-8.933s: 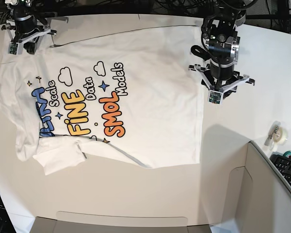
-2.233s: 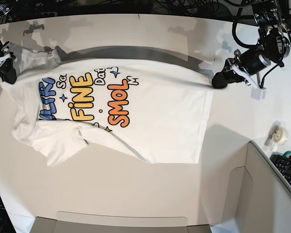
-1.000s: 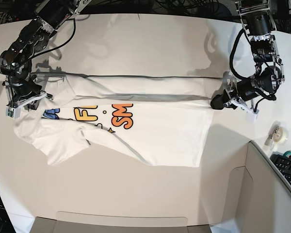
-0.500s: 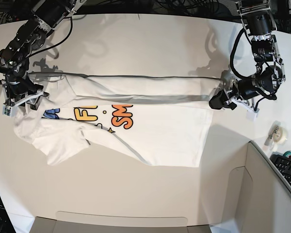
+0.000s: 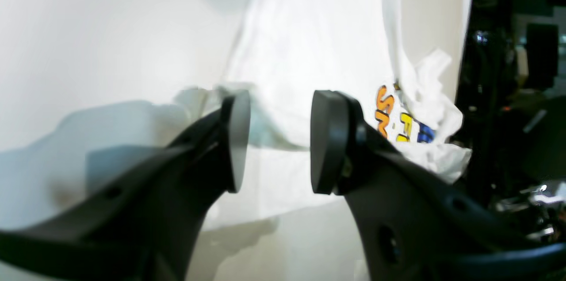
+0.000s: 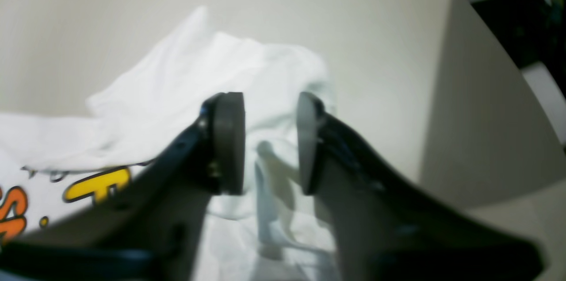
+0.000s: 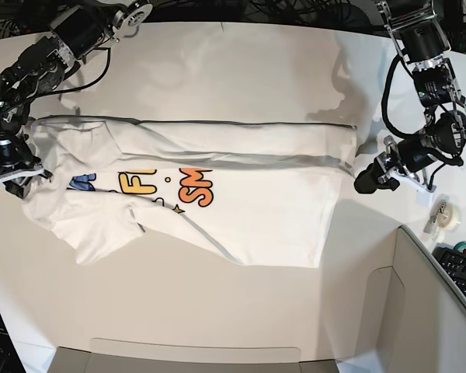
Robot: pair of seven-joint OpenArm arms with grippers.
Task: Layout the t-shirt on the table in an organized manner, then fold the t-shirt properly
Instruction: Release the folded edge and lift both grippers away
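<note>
The white t-shirt (image 7: 241, 210) lies on the white table (image 7: 217, 70), its far half folded forward over the top of the coloured letters. My left gripper (image 7: 366, 180) is above the table just off the shirt's right edge, apart from the cloth. In the left wrist view the left gripper (image 5: 276, 139) is open with nothing between its pads, and the t-shirt (image 5: 309, 28) lies beyond it. My right gripper (image 7: 14, 172) sits at the shirt's left sleeve. In the right wrist view the right gripper (image 6: 270, 141) has parted pads over bunched t-shirt (image 6: 177, 95) cloth, gripping nothing.
A tape roll (image 7: 448, 215) and a dark keyboard (image 7: 462, 272) lie at the right edge. A grey box-like panel (image 7: 419, 311) fills the near right corner. A low grey tray edge (image 7: 194, 353) runs along the front.
Both grippers have opened and let go of the folded edge. The left gripper drew away to the right and nearer; the right one shifted left at the sleeve. The fold has settled flat.
</note>
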